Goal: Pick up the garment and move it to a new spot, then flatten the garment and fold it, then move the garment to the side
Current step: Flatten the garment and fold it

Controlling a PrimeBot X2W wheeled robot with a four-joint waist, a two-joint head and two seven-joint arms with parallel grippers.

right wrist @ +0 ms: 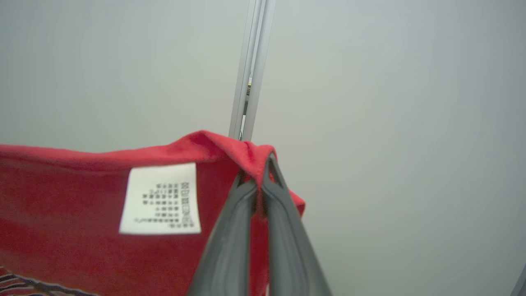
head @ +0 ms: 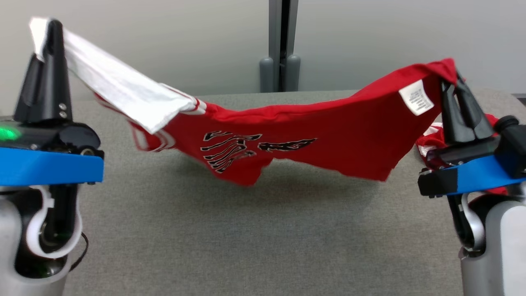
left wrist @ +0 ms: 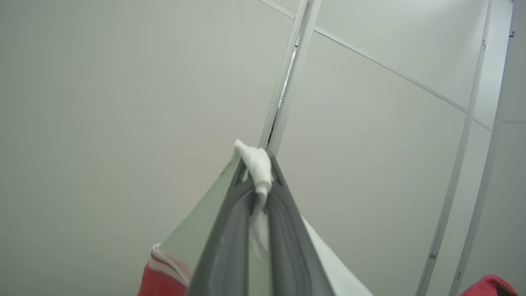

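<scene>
Red T-shirt (head: 287, 135) held stretched above grey table (head: 246, 238); white sleeve (head: 123, 94) clamped in left gripper (head: 51, 29), labelled red edge clamped in right gripper (head: 453, 80).

An office, judging by pale partition panels (head: 164, 41) behind a grey cloth-covered table (head: 246, 238).

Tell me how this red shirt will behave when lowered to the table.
Probably floppy: the red shirt sags between the left gripper and right gripper. Likely light: fingertip pinches carry it. It may land wrinkled, as its hem hangs unevenly.
</scene>
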